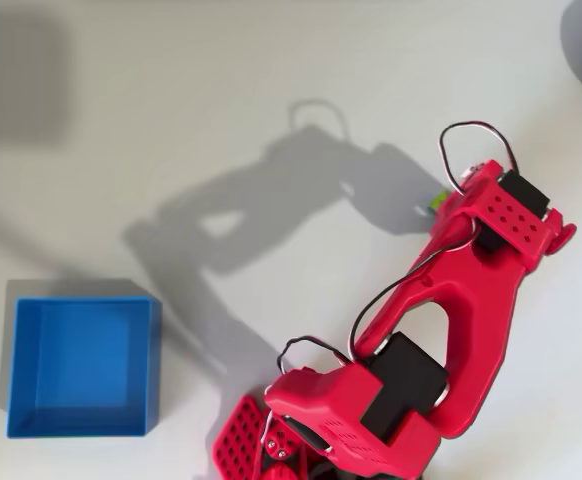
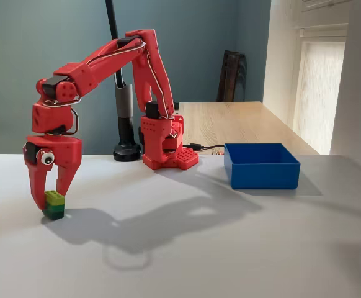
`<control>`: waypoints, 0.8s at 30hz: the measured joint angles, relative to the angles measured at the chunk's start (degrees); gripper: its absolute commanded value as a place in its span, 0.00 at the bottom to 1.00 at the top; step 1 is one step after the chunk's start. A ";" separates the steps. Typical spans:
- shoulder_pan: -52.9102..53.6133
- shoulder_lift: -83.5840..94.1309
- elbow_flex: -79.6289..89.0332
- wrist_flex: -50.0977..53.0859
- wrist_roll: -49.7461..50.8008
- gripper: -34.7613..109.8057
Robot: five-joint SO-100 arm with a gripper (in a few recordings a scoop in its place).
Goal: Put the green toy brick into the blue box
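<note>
Grabbing the brick

The red gripper (image 2: 51,194) stands closed on the green toy brick (image 2: 54,204), far from the blue box (image 2: 261,176). Next, I think: lift, carry it over.

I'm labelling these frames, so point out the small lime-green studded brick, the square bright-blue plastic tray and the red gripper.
Small lime-green studded brick (image 2: 54,204): fixed view, its front face.
Square bright-blue plastic tray (image 2: 262,176): fixed view, front wall.
Red gripper (image 2: 51,194): fixed view, midway between the fingertips.

Bright daylight from a window (image 2: 322,87), soft broad arm shadows on the white table (image 2: 187,248), overhead view slightly blurred
</note>
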 measured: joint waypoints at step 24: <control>-33.57 30.15 9.93 11.51 -3.16 0.24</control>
